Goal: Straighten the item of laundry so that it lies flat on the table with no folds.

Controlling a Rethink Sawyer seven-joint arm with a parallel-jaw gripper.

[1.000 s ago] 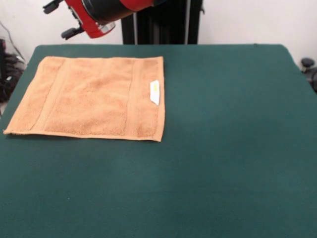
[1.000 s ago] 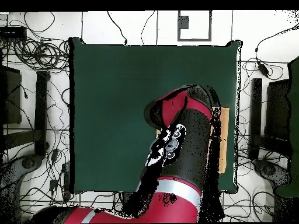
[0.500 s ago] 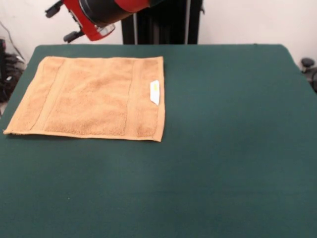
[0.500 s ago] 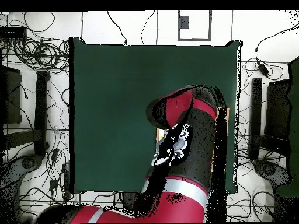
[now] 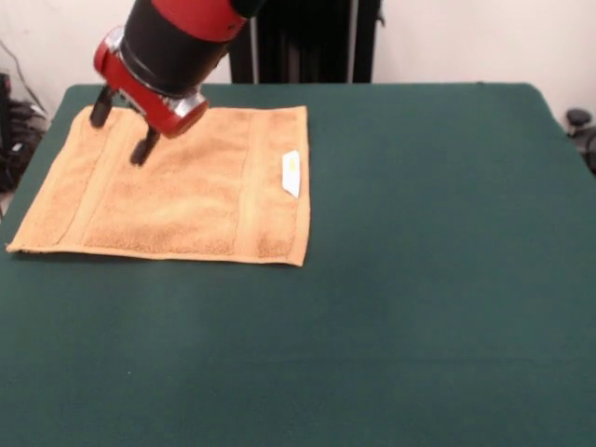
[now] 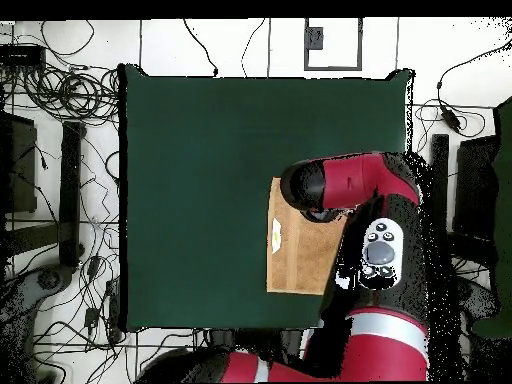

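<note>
— Where was the towel [image 5: 177, 182] at that point?

— It lay on the dark green desk [image 5: 419, 279], in the front view's upper left part, close to the far edge and the left edge. It looked spread out already, with no fold or turned-up corner that I could see. In the overhead view the arm covered much of it.

— And the gripper [image 5: 119, 130]?

— It hung over the towel's far left corner area. The fingers [image 5: 144, 149] stood apart and had hold of nothing. Whether the tips touched the cloth, I could not tell.

— How should the step have been done, in your judgement?

— Carefully, since little seemed left to fix. I would have pressed lightly near the border band and drawn outward toward the edge, not pinched the middle, which could raise a new ridge. A lift straight up afterwards would avoid dragging the pile.

— Which way did it point?

— Its long axis ran left to right in the front view, parallel with the desk's far edge. The white label [image 5: 291, 173] sat near the right short edge, and the border bands ran across the short way.
</note>
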